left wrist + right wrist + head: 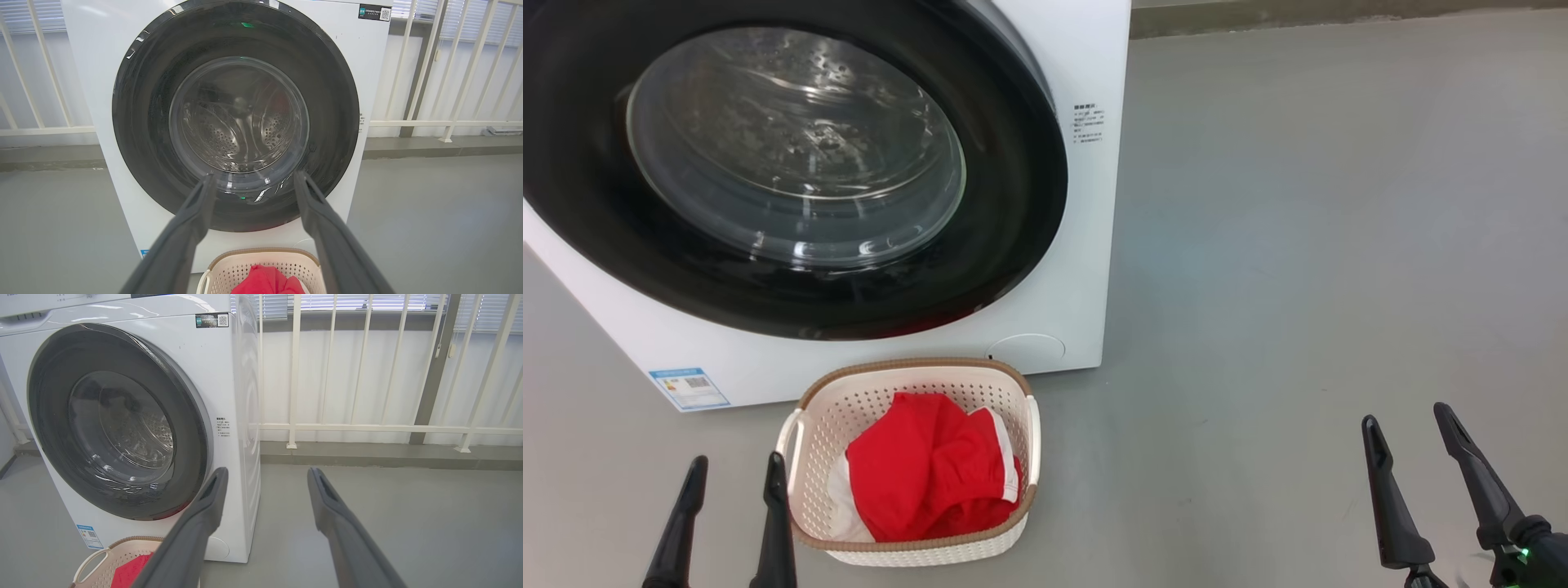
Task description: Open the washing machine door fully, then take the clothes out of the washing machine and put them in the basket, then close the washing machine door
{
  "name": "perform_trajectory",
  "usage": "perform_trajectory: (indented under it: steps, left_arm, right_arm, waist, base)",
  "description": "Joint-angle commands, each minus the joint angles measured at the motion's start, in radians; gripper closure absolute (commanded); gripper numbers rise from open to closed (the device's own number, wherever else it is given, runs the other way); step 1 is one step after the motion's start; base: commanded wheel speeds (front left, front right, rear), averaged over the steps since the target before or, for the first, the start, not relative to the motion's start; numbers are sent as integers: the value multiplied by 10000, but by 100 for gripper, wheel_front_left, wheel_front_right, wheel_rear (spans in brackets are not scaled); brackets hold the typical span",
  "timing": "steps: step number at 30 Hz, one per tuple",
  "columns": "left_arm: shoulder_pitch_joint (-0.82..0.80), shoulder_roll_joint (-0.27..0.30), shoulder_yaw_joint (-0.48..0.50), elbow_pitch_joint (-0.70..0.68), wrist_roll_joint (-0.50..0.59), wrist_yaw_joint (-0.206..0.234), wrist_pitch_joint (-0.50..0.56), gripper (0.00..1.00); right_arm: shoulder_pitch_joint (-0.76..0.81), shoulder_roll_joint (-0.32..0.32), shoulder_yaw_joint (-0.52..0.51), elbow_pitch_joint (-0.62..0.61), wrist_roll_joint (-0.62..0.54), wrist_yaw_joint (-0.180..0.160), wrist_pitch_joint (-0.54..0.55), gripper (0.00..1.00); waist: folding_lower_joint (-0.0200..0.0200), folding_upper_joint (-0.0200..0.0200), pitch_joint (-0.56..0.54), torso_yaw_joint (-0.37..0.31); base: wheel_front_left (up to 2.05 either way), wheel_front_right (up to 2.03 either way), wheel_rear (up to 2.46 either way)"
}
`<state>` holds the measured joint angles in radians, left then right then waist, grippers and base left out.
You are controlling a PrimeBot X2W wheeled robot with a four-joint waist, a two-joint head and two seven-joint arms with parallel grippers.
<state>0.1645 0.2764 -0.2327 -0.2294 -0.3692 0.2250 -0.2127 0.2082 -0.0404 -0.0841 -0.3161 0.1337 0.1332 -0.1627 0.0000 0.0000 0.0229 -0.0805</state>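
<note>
Floor: we see bare grey floor (1298,245) in front of the washing machine (1086,269) and off to its right.
Room: a white railing (367,426) stands behind the washing machine.
Door: the washing machine door (1013,204) lies flush against its front.
Basket: the basket (915,365) sits just before the washing machine, holding the clothes (923,474).
Left gripper (738,460): fingers spread wide, empty, before the washing machine's front.
Right gripper (1406,414): fingers spread wide, empty, over open floor right of the washing machine.
</note>
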Motion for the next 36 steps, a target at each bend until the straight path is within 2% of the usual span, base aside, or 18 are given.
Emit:
perform_trajectory:
  steps: [1,16,17,22,28,36]
  left_arm:
    - [-179,208,358,-219,75,53,-92,0]
    - [-176,370,346,-295,80,67,-80,0]
    - [109,172,-13,-37,17,6,0,100]
    - [183,-219,-203,516,-25,-12,19,100]
    - [112,-273,-78,608,-672,-158,124,100]
    - [-110,-352,80,944,-1527,-388,278,100]
  right_arm:
    - [-69,-99,173,-339,81,-25,10,0]
    - [3,-99,217,-374,171,-25,33,0]
    - [147,8,10,-86,29,0,27,100]
    - [186,67,74,576,67,2,29,100]
    - [72,4,129,749,838,1,95,100]
    - [-174,-79,200,1119,1866,-1,198,100]
  waist:
    - [0,0,-29,32]
    - [0,0,-19,151]
    - [0,0,-19,152]
    - [0,0,-13,152]
    - [22,0,-40,183]
    - [1,0,-37,227]
  base:
    - [0,0,0]
    - [0,0,0]
    - [0,0,0]
    - [0,0,0]
    - [0,0,0]
    - [0,0,0]
